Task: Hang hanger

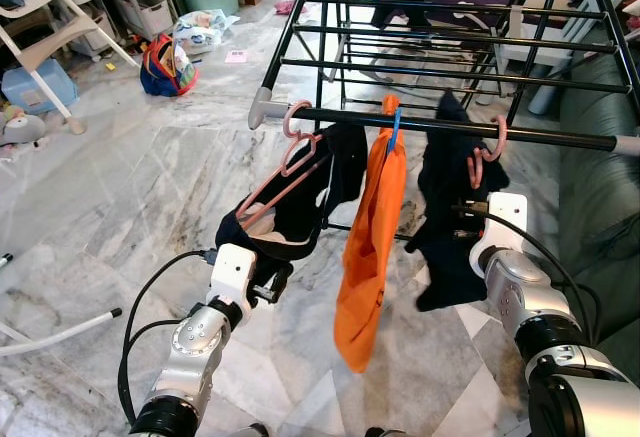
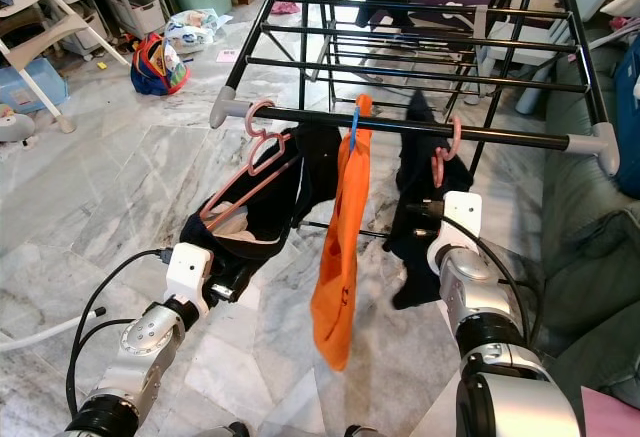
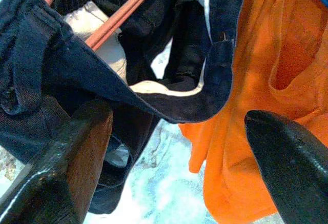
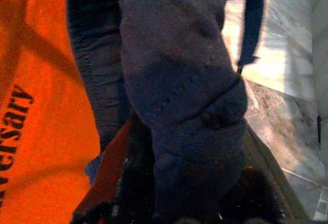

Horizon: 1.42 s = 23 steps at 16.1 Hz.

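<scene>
1. Left eye view: the pink hanger point(image 1: 285, 162) already has its hook over the front rail point(image 1: 440, 127) of the drying rack point(image 1: 450, 17). It tilts down toward the left gripper point(image 1: 275, 287), probably because the dark garment point(image 1: 300, 207) on it drags that end low.
2. Left wrist view shows the black fingers point(image 3: 287, 167) spread wide, released, with the garment's hem sagging between them and touching the near one.
3. Just beside the far finger hangs an orange shirt point(image 1: 370, 247) on a blue hook.
4. Beyond it, the right gripper point(image 1: 465, 222) is pressed into a second dark garment point(image 1: 445, 217) on another pink hanger point(image 1: 485, 157); cloth bunches at its jaws, but I cannot tell whether they are clenched.
5. Marble floor point(image 1: 150, 187) lies below.
</scene>
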Available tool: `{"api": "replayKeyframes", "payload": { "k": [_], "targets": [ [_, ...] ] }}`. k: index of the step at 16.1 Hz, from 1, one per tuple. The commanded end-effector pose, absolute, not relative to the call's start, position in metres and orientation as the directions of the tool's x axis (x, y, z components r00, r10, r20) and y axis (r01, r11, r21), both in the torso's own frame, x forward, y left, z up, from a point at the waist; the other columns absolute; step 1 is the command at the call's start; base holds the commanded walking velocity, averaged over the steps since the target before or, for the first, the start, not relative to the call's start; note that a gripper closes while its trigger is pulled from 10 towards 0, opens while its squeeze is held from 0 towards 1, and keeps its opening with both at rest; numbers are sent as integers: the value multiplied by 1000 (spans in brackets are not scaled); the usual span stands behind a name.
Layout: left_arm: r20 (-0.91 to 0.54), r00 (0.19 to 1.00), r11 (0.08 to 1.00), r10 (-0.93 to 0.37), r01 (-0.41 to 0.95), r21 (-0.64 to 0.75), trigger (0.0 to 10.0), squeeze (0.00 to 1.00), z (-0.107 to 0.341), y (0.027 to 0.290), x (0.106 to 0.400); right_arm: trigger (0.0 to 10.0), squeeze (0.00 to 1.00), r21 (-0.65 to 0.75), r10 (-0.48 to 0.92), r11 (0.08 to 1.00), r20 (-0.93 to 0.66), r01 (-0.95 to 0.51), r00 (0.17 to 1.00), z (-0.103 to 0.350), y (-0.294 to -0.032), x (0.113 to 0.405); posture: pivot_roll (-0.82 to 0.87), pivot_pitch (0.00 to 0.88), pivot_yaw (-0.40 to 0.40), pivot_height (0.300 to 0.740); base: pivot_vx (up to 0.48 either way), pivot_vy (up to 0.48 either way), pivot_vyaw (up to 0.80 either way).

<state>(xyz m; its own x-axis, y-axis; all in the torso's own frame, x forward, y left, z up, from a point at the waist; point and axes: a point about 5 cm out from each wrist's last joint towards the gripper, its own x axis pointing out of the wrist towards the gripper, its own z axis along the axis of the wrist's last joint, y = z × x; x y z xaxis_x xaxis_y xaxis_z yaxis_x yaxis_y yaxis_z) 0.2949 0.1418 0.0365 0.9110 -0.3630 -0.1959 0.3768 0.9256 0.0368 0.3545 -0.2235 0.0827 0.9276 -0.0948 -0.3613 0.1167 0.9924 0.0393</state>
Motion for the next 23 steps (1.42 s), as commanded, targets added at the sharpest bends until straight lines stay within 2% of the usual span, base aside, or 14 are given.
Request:
{"api": "replayKeyframes", "payload": {
  "k": [1,8,18,23],
  "targets": [
    [-203,913,929,-354,368,36,10000,0,37,145,295,10000,1000,56,-99,990,-370,128,924,79,-227,352,15,166,29,740,0,0,0],
    [-199,913,929,-356,369,29,10000,0,38,145,295,10000,1000,20,-126,991,-212,133,969,103,-233,356,15,162,30,740,0,0,0],
    [-213,886,907,-411,421,3,10000,0,37,133,297,10000,1000,-5,-208,978,-11,208,978,109,-240,320,-27,156,49,740,0,0,0],
    [-215,885,906,-413,424,4,10000,0,38,133,300,10000,1000,-11,-171,985,48,171,984,110,-229,303,-41,156,49,740,0,0,0]
  ]
}}
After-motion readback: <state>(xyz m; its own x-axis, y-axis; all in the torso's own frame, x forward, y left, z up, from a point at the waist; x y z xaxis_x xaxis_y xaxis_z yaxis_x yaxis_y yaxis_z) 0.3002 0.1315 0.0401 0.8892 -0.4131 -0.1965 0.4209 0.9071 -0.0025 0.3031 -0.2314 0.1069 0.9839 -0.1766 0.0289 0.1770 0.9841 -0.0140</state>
